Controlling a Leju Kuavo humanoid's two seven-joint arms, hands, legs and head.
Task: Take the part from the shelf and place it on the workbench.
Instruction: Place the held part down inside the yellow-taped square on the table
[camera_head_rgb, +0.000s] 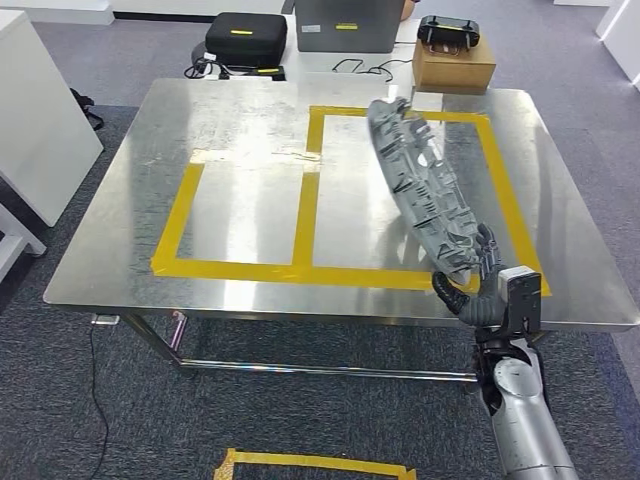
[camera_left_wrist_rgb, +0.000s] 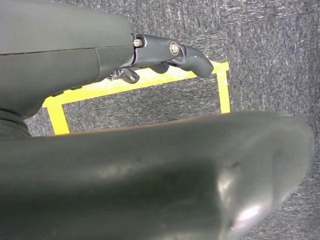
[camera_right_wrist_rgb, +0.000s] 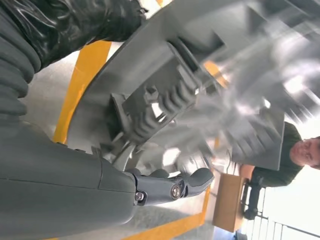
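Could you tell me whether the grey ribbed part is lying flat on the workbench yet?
No: grey ribbed plastic part is tilted, gripped by right hand.

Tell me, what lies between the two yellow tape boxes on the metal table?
In the head view, one shared strip of yellow tape divides the left box from the right box on the table; nothing else lies there.

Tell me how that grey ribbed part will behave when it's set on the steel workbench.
The grey ribbed part looks rigid: held by one end in the right hand, it doesn't sag. Its curved shape may rock. The polished workbench could let it slide.
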